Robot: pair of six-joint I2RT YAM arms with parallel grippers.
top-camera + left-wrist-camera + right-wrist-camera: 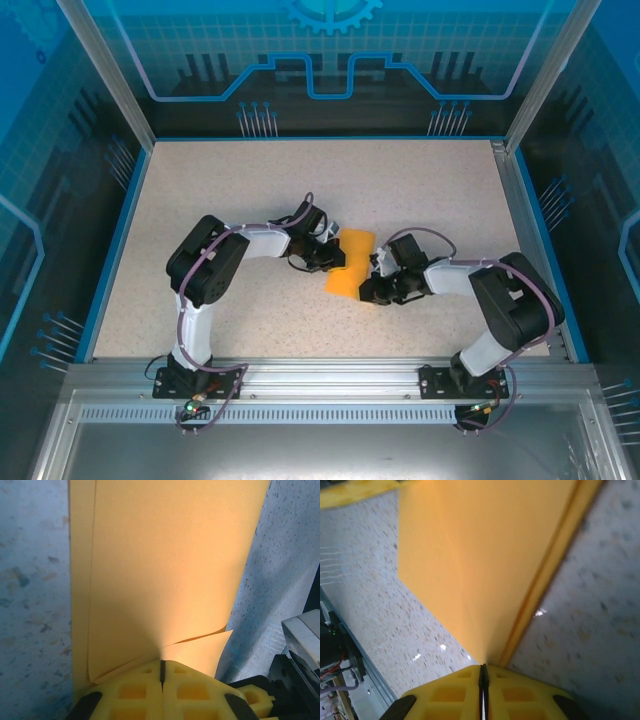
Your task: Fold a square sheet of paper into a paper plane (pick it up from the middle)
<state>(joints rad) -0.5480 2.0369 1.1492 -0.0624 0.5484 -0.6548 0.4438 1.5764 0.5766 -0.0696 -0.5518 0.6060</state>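
We bend both arms inward toward the sheet of paper [352, 262]; our left claw [322, 250] pinches its left edge, our right claw [378, 281] is at its right edge, jaws slightly open.

orange-yellow paper [352, 266], speckled beige table [250, 190], blue walls [60, 200]

Thin, smooth, matt orange-yellow square sheet of paper [170, 570], softly creased, matt yellow moulded plastic pads [195, 675] on the left hand [162, 662], speckled stone-look bench [420, 190] with faint glossy glints, brushed silvery metal rail [320, 372], glossy black plastic arm shells [205, 262]
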